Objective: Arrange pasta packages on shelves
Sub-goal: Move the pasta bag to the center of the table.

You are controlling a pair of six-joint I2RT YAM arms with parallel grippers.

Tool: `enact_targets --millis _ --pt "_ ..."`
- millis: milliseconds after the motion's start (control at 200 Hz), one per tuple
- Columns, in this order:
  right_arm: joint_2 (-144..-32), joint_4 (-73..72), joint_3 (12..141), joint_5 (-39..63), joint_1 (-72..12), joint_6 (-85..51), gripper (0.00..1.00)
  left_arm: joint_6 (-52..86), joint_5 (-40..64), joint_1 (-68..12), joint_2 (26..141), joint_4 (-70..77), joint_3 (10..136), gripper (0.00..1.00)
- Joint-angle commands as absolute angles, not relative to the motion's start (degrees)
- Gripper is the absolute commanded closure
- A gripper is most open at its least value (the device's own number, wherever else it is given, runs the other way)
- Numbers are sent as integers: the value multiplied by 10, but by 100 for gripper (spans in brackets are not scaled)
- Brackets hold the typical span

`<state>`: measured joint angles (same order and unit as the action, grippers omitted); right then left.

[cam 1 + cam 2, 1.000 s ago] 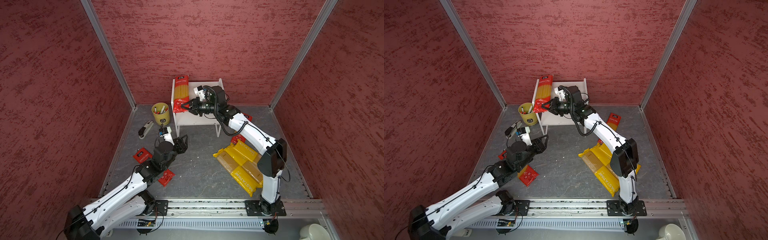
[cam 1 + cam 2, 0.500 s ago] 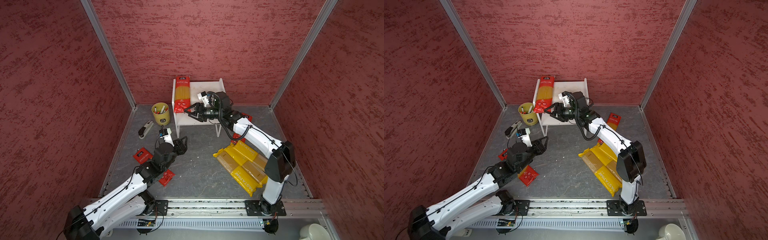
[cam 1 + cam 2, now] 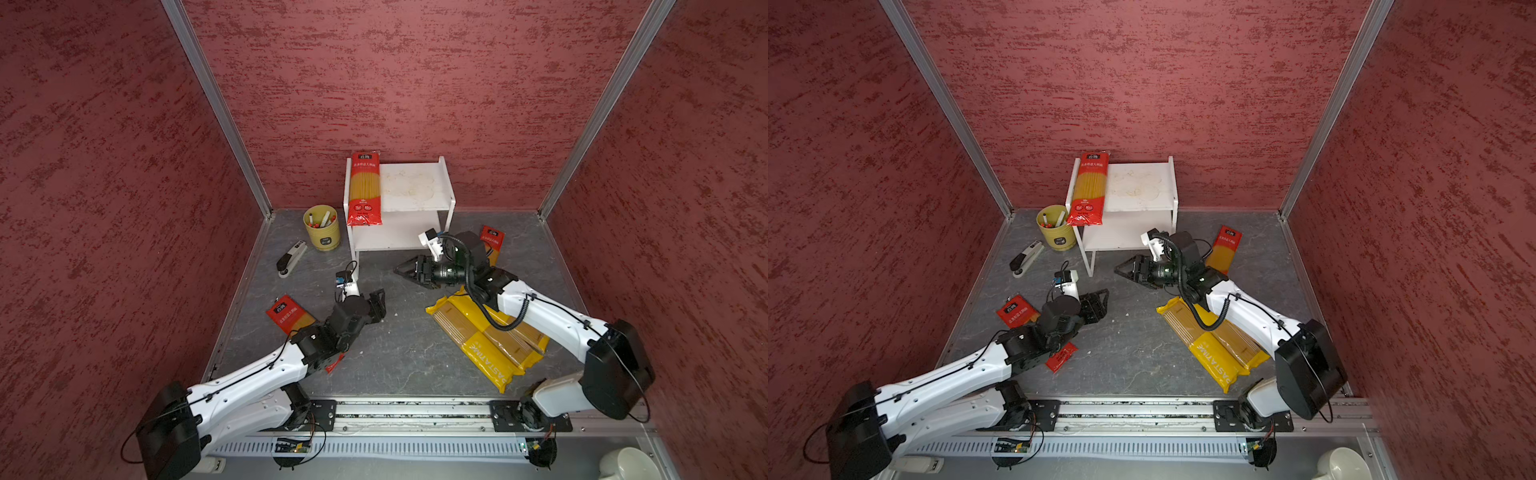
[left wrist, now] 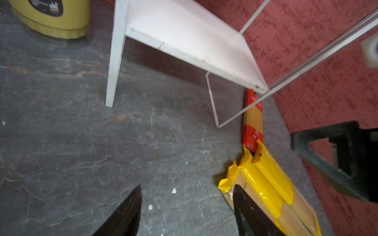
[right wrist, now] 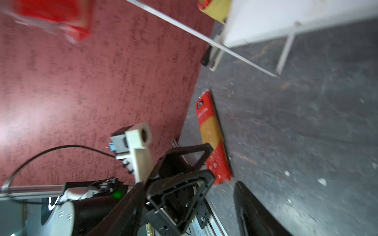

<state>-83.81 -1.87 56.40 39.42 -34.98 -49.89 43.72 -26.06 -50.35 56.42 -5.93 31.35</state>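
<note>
Against the back wall, at the centre of both top views, stands the small white 2-tier rack [image 3: 415, 187] with a stained top board. 1 long red-ended spaghetti bag with a clear middle [image 3: 364, 189] lies along that board's left edge, its near end overhanging the front. Only the top views show it sharply; my right wrist view gives just a red blur of it.

My right gripper [image 3: 401, 270] hovers right of centre, in front of the rack's lower shelf and well apart from that bag. The right wrist view shows its 2 black fingers [image 5: 245, 204] spread wide, holding nothing.

The 2nd red-ended bag [image 3: 492, 241] lies on the grey floor [image 3: 407, 345] behind my right wrist, half hidden in the top views. My left wrist view shows nearly its whole length [image 4: 252, 116], one end meeting the yellow "PASTATIME" bags [image 3: 486, 353], which overlap at lower right under my right forearm.

My left gripper [image 3: 376, 303] hangs at centre frame, jaws apart and empty. The 3rd red-ended bag [image 3: 286, 313] lies left of centre, partly covered by my left forearm. My right wrist view shows it almost whole [image 5: 212, 137], just beside that gripper.
</note>
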Motion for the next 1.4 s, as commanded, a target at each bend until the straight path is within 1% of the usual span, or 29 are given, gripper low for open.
enact_targets --millis 0,115,225,426,496,546,631,751,882,1097,1182,1308,1393 --pt "-857 -42 520 341 -376 -496 30 493 -295 -512 590 -110 307 30" --pt "-907 -76 509 333 -413 -502 31 526 -292 -499 601 -185 316 30" --pt "-969 -96 530 328 -441 -491 32 556 -285 -468 580 -253 311 30" --pt "-1063 -64 619 330 -486 -465 35 598 -250 -355 505 -376 293 29" --pt "-1084 -48 643 327 -502 -454 35 611 -259 -322 483 -430 296 27" --pt "-1109 -7 678 335 -513 -432 36 616 -267 -303 467 -452 294 26" --pt "-1150 51 731 355 -534 -395 36 616 -263 -272 445 -463 285 26" --pt "-1178 57 755 367 -551 -387 37 613 -255 -247 433 -460 279 26" --pt "-1200 83 784 380 -563 -364 37 612 -245 -244 428 -442 271 26" --pt "-1268 142 862 393 -583 -337 37 628 -233 -240 422 -416 248 26" --pt "-1289 160 891 397 -589 -326 42 629 -225 -236 415 -407 241 26" --pt "-1300 161 905 405 -593 -323 52 622 -216 -236 420 -395 242 27" --pt "-1291 149 895 401 -593 -325 64 616 -210 -239 429 -389 244 27"
